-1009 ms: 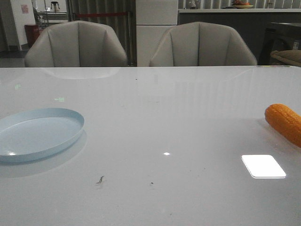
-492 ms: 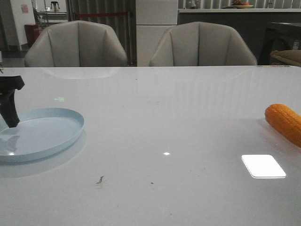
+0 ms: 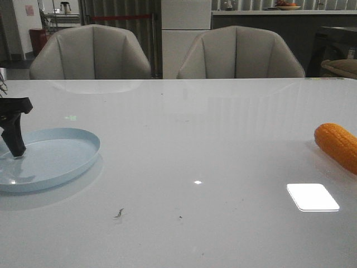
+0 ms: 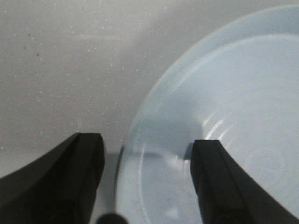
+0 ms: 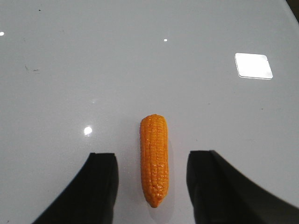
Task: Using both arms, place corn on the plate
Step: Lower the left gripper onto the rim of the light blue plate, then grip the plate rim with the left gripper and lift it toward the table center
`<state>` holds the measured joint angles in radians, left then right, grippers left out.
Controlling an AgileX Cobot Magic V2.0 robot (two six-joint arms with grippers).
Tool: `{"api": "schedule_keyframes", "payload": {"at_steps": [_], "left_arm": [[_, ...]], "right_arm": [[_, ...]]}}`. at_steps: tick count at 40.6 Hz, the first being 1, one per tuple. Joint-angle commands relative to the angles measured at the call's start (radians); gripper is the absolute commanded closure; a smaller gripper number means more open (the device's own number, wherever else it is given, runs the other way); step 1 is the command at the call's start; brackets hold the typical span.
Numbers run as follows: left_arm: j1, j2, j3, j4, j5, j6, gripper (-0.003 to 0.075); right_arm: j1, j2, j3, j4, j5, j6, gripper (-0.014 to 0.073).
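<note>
The pale blue plate point(image 3: 56, 159) lies at the table's left. My left gripper point(image 3: 15, 146) stands over the plate's far left rim. In the left wrist view the left gripper point(image 4: 147, 151) is open and empty. It straddles the plate's rim point(image 4: 140, 116), with one finger outside the plate and one over its inside. The orange corn point(image 3: 338, 146) lies on the table at the right edge. In the right wrist view the corn point(image 5: 154, 154) lies lengthwise between the fingers of my open right gripper point(image 5: 152, 156), untouched. The right gripper is out of the front view.
Two pale armchairs point(image 3: 92, 53) point(image 3: 240, 53) stand beyond the table's far edge. A bright square light reflection point(image 3: 312, 196) lies in front of the corn. Small dark specks point(image 3: 119, 213) lie on the table in front of the plate.
My left gripper has come into the front view from the left and settled down at the plate's far left rim. The corn and the plate have not moved.
</note>
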<state>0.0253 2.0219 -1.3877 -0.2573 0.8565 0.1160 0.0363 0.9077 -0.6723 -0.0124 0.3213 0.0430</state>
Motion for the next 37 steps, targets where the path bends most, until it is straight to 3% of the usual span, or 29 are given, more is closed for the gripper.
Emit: {"api": "schedule_keyframes", "payload": {"at_steps": [1, 6, 7, 9, 19, 29, 37], "left_arm": [[0.002, -0.041, -0.024, -0.019, -0.012, -0.009, 0.0365], [0.002, -0.041, -0.024, -0.019, -0.002, -0.009, 0.0636], [0.002, -0.041, -0.024, -0.019, -0.002, -0.009, 0.0646], [0.002, -0.041, -0.024, -0.02, -0.004, -0.009, 0.0608], [0.002, -0.045, -0.129, -0.06, 0.085, -0.009, 0.0631], [0.0, -0.048, -0.357, -0.241, 0.212, -0.009, 0.0631], [-0.045, -0.048, -0.486, -0.36, 0.224, -0.009, 0.0631]], "right_arm": [[-0.004, -0.008, -0.03, 0.001, -0.071, -0.003, 0.0148], [-0.004, -0.008, -0.03, 0.001, -0.071, -0.003, 0.0148], [-0.004, -0.008, -0.03, 0.001, -0.071, -0.003, 0.0148], [-0.004, -0.008, -0.03, 0.001, -0.071, -0.003, 0.0148], [-0.004, -0.008, -0.03, 0.001, -0.071, -0.003, 0.0148], [-0.004, -0.008, -0.03, 0.001, -0.071, -0.003, 0.0148], [-0.004, -0.008, -0.03, 0.001, -0.071, -0.003, 0.0148]]}}
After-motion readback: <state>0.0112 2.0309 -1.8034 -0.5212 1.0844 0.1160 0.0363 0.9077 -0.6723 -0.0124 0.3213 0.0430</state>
